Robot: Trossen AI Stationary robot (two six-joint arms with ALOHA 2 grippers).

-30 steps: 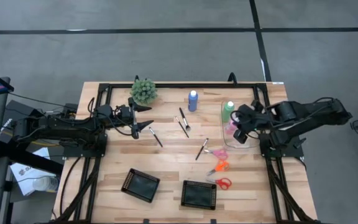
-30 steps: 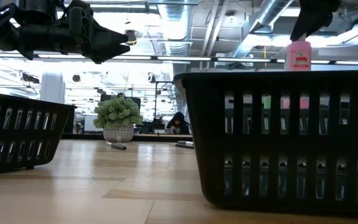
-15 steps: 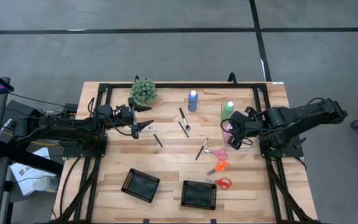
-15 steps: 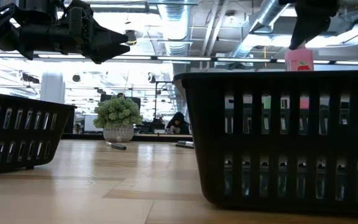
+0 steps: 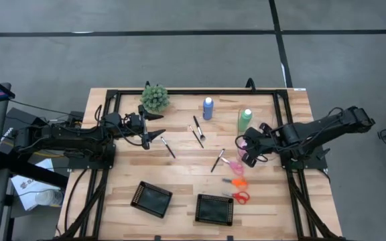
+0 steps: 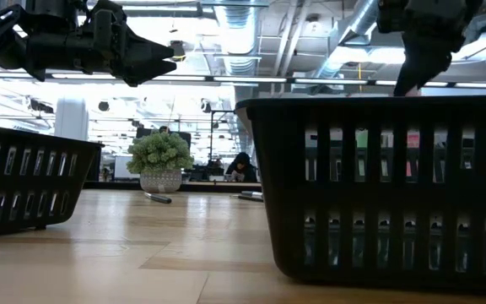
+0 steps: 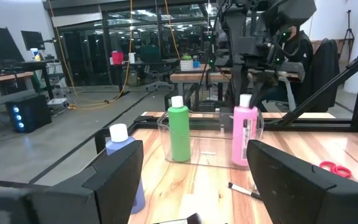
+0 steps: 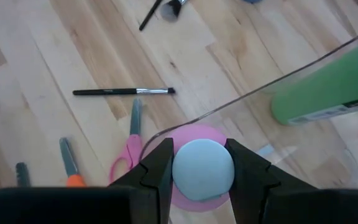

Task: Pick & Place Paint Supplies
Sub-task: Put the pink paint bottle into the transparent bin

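Observation:
My right gripper is shut on the pink bottle, which is upright inside a clear container at the table's right, beside the green bottle. The blue bottle stands on the wood farther left. Four thin brushes and the pink, orange and red scissors lie flat on the table. My left gripper hovers open and level over the table's left half, holding nothing. My right gripper pinches the pink bottle's white cap between its two fingers, one on each side. The fingers come from above, slanting down. The bottle hangs upright below them inside the clear container's wall; whether its base rests on the container's floor I cannot tell.
A bushy green plant ball stands at the far left. Two black trays sit near the front edge, and they fill the low view's foreground. Bare wood lies between the trays and the brushes.
My right gripper has come down, shifting a little toward the table's near edge and left, carrying the pink bottle. The bottle has stayed upright, and in the low view it has sunk out of sight behind the black tray's rim.

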